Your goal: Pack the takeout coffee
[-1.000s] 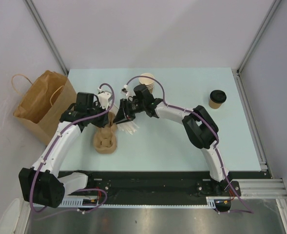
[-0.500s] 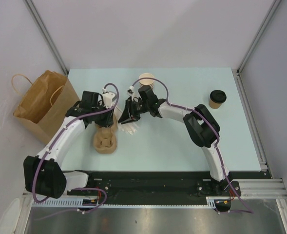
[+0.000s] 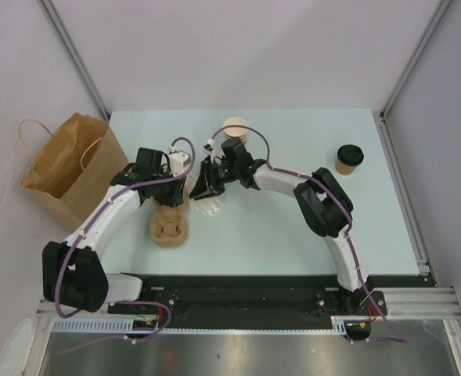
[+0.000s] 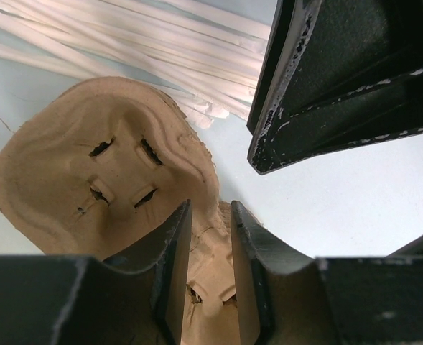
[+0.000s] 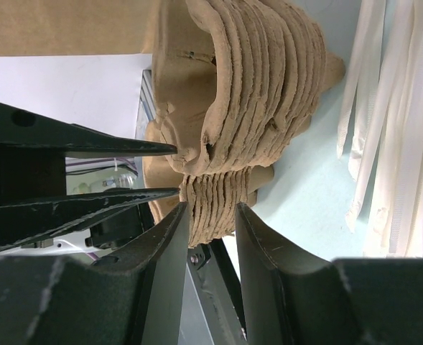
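One takeout coffee [image 3: 349, 158], a tan cup with a black lid, stands alone at the table's far right, away from both arms. Both grippers meet over a stack of brown pulp cup carriers [image 3: 170, 223]. My left gripper [image 4: 211, 215] is open, its jaws astride a ridge of the top carrier [image 4: 103, 165]. My right gripper [image 5: 210, 215] comes in from the side, part open around a lobe of the carrier stack [image 5: 247, 108]. In the top view the left gripper [image 3: 178, 186] and the right gripper [image 3: 199, 189] are almost touching.
A bundle of white paper-wrapped straws [image 3: 210, 206] lies right beside the carriers. A stack of lidless tan cups [image 3: 235, 130] stands behind the right wrist. An open brown paper bag with handles [image 3: 67, 166] sits at the table's left edge.
My left gripper went from shut to open and shifted slightly right onto the top carrier. My right gripper stayed at the stack's edge, barely moving.
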Robot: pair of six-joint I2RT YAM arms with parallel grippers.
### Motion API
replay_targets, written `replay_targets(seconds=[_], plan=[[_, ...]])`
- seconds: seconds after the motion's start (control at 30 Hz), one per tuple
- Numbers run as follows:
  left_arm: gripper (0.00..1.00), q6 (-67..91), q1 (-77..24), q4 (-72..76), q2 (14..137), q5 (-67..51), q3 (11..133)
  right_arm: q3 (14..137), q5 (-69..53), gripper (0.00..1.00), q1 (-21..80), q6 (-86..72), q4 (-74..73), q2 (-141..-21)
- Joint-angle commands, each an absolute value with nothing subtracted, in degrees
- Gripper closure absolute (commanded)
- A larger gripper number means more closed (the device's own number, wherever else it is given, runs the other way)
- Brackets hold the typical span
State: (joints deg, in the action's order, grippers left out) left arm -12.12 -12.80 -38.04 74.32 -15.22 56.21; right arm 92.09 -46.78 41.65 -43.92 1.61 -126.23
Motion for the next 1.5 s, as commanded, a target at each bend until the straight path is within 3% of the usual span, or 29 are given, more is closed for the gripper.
replay_targets(seconds=[0.0, 0.57, 0.77, 1.17, 1.33, 1.47], plan=[[0.67, -13.45, -13.27, -36.74, 74.79, -15.64, 55.72, 92.46, -47.2, 0.63, 41.75, -43.95, 3.25, -125.16], [0.75, -13.62, -13.27, -35.68, 76.55, -15.73, 55.72, 92.46, -47.37, 0.63, 41.57, -44.38, 3.69, -125.33], [0.71, -13.62, -13.27, -35.77, 76.55, -15.91, 55.46, 92.55, -47.55, 0.63, 41.57, -44.47, 3.78, -125.68], [0.88, -12.66, -13.27, -35.95, 74.97, -17.05, 56.25, 92.72, -47.46, 0.63, 42.1, -44.47, 3.96, -126.03], [0.99, -12.39, -13.18, -36.83, 73.22, -17.49, 56.78, 93.78, -47.55, 0.64, 42.71, -44.65, 3.96, -127.0], [1.0, -12.3, -13.18, -37.53, 72.42, -17.67, 57.13, 95.09, -47.72, 0.64, 43.07, -44.56, 3.78, -127.97]])
